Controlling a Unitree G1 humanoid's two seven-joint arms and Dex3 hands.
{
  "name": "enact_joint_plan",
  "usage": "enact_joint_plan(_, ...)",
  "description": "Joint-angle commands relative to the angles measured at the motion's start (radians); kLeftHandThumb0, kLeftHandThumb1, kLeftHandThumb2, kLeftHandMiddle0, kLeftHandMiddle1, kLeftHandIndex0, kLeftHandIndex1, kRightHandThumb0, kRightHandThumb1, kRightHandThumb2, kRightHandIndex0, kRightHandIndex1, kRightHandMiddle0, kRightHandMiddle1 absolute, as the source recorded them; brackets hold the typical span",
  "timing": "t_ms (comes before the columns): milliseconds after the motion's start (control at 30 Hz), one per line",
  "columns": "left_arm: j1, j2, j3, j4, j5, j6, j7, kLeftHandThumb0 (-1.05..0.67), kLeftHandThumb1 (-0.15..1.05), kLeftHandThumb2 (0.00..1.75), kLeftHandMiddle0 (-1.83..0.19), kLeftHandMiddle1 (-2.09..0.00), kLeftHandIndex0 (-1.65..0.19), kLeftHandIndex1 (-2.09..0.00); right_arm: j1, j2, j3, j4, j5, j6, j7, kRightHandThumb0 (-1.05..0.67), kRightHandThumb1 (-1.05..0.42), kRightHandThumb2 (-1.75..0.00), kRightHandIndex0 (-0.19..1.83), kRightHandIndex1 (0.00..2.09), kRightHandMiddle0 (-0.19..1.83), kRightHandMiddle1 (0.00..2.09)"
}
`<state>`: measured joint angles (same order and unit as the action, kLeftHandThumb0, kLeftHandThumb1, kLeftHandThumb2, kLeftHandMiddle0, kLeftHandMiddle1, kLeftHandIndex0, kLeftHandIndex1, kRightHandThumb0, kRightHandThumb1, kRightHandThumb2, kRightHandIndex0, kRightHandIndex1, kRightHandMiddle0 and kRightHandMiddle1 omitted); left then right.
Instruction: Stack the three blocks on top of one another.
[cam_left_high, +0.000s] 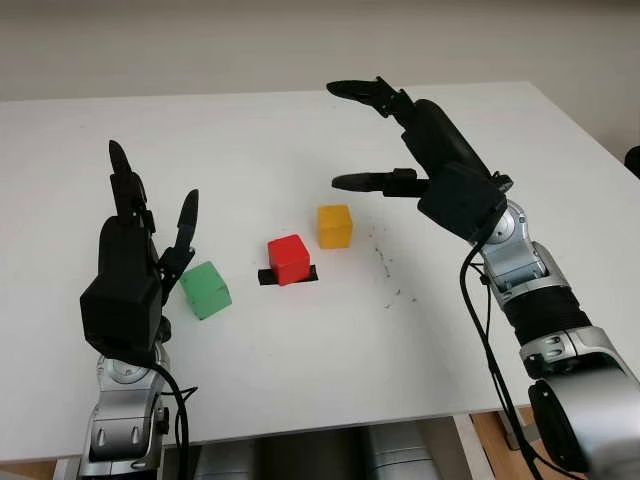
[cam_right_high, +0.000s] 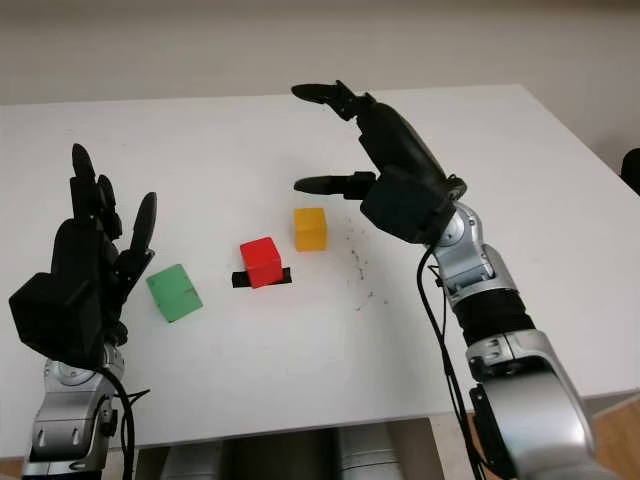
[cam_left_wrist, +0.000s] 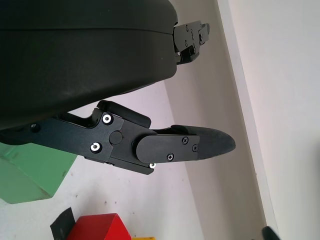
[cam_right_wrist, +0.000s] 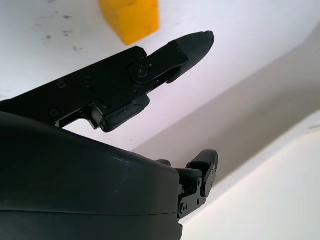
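Three blocks stand apart on the white table (cam_left_high: 300, 380). The green block (cam_left_high: 206, 289) is at the left, the red block (cam_left_high: 289, 259) sits on a black tape mark (cam_left_high: 268, 277) in the middle, and the yellow block (cam_left_high: 335, 226) lies just right of and behind the red one. My left hand (cam_left_high: 150, 215) is raised just left of the green block, open, holding nothing. My right hand (cam_left_high: 362, 135) hovers open above and behind the yellow block (cam_right_wrist: 131, 19), its fingers pointing left. The green block (cam_left_wrist: 30, 172) and red block (cam_left_wrist: 100, 228) appear in the left wrist view.
Small dark specks (cam_left_high: 385, 265) mark the table right of the yellow block. The table's front edge (cam_left_high: 330, 428) runs near the arms' bases, and its right edge (cam_left_high: 590, 130) lies beyond my right arm. A pale wall (cam_left_high: 300, 40) stands behind the table.
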<state>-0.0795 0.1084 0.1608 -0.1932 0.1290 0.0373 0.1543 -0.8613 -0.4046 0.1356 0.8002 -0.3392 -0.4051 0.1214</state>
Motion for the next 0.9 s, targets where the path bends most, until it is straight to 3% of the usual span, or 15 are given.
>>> enact_joint_plan(0,0.003,-0.006,0.003,-0.010,-0.004,-0.015,0.006,-0.65,1.05,0.39,0.08,-0.07,0.16,-0.04,-0.057,0.000,0.019,0.071,-0.014,-0.008,0.003,-0.64,-0.85,-0.05,0.15,0.25,0.26,0.34)
enact_joint_plan(333,0.005,0.000,0.003,0.000,0.000,-0.033,0.010,-0.65,1.05,0.39,0.05,-0.06,0.10,-0.07,-0.170,0.052,0.090,0.354,-0.071,0.002,-0.022,-0.70,-0.81,-0.05,0.14,0.12,0.33,0.21)
enact_joint_plan(867,0.007,0.002,0.006,0.000,0.019,-0.026,0.022,-0.59,1.05,0.35,0.02,-0.06,0.08,-0.06,-0.179,0.066,0.166,0.418,-0.123,0.038,0.078,-0.80,-0.84,-0.06,0.05,0.05,0.33,0.13)
